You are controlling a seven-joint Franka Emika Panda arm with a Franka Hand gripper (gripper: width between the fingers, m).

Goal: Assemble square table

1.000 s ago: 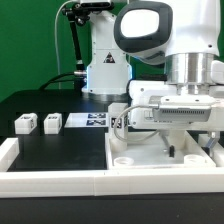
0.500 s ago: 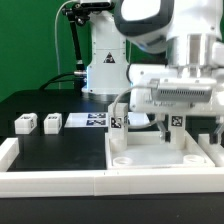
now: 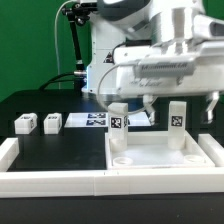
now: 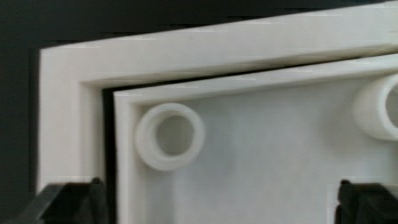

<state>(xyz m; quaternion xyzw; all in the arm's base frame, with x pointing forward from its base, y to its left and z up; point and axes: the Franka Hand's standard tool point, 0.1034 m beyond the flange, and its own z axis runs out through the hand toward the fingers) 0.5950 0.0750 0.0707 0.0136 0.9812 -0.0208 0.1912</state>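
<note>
With my jaws spread wide and nothing between them, my end effector [image 4: 217,202] hangs above the large white plastic square slab with a raised rim [image 3: 150,162], the top of the square table. The slab lies flat on the black counter [image 3: 60,148] toward the exterior view's right, tucked into a corner of the long low white barrier wall [image 3: 50,181].

The wrist view looks straight down on that corner. A thin dark gap separates wall and slab, and a round raised socket [image 4: 173,135] sits in the slab just inside its rim. Part of a second socket [image 4: 384,105] also shows. My dark fingertips [image 4: 71,200] touch nothing.

Two upright white leg blocks with black-and-white markers stand on the slab. One upright leg block [image 3: 118,127] is near the slab's corner on the exterior view's left. The other upright leg block [image 3: 177,120] is further to that view's right.

Two loose white leg blocks [image 3: 25,123] [image 3: 52,121] lie on the counter at the exterior view's left, well apart from the slab. The marker board [image 3: 90,120] lies between them and the slab.
</note>
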